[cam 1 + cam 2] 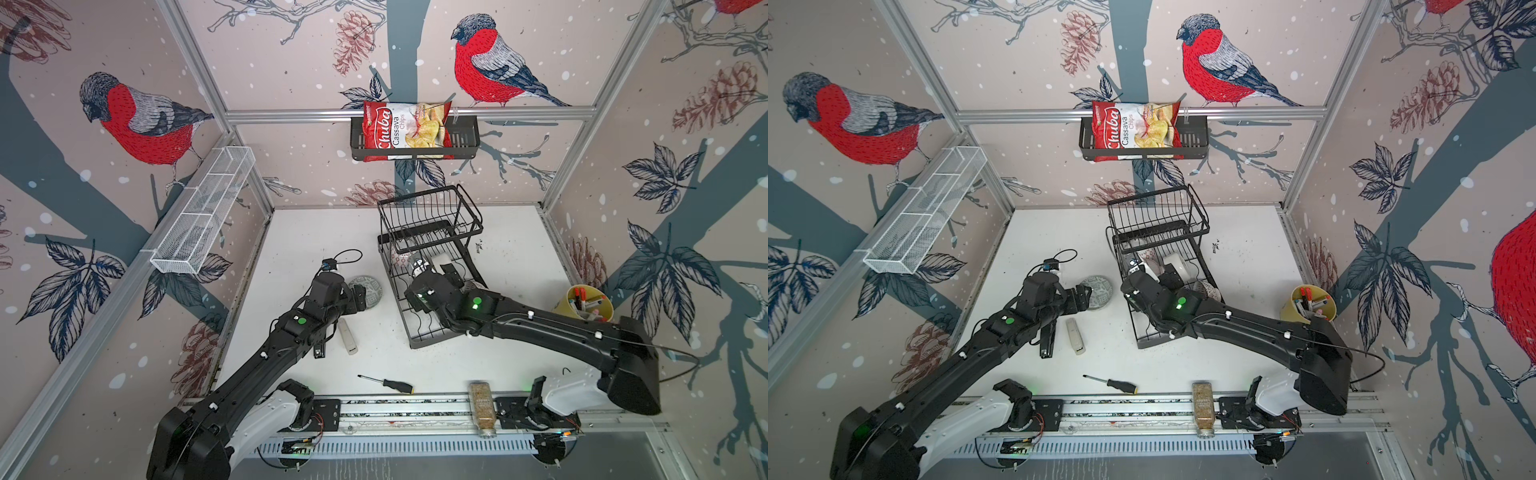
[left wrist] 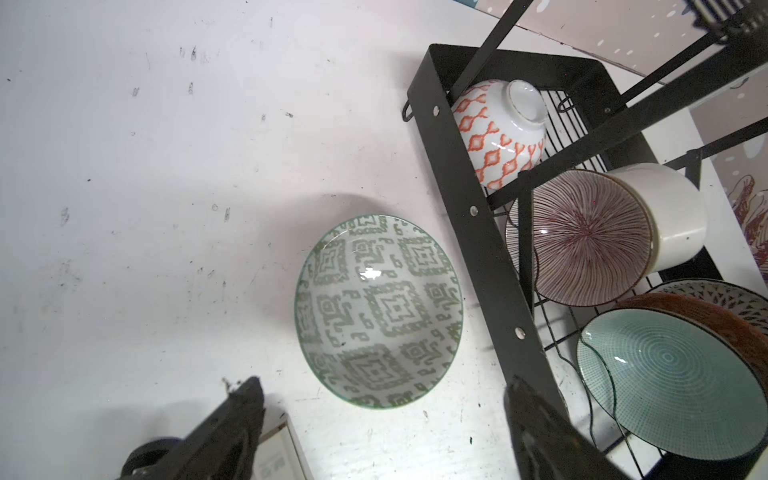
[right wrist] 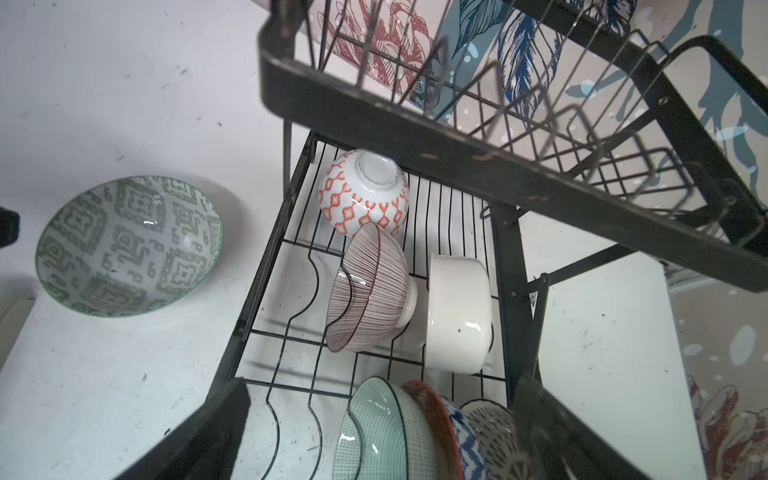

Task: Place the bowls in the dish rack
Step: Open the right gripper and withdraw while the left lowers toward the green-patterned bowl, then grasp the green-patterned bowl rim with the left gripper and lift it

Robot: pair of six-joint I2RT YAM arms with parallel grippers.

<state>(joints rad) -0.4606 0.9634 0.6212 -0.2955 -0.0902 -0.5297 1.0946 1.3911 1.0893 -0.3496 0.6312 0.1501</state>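
A green-patterned bowl [image 1: 368, 291] [image 2: 378, 311] stands upright on the table, just left of the black dish rack [image 1: 432, 226] [image 3: 457, 137]. My left gripper [image 2: 384, 390] hangs open beside this bowl, nothing between its fingers. On the rack's lower tier are an overturned orange-patterned bowl [image 3: 365, 195], a striped bowl [image 3: 370, 291] on edge and a white bowl [image 3: 457, 311]. Nearer the camera a teal bowl [image 3: 382, 432], a red-brown bowl [image 3: 432, 419], a blue bowl [image 3: 467, 440] and a dotted bowl [image 3: 494, 436] stand on edge together. My right gripper [image 3: 382, 384] is open over these, clear of them.
A white remote-like bar [image 1: 347, 336] and a black stapler [image 1: 319, 349] lie by the left arm. A screwdriver [image 1: 386, 382] and a spice jar [image 1: 482, 409] lie near the front rail. A yellow cup of markers [image 1: 582, 303] stands right of the rack.
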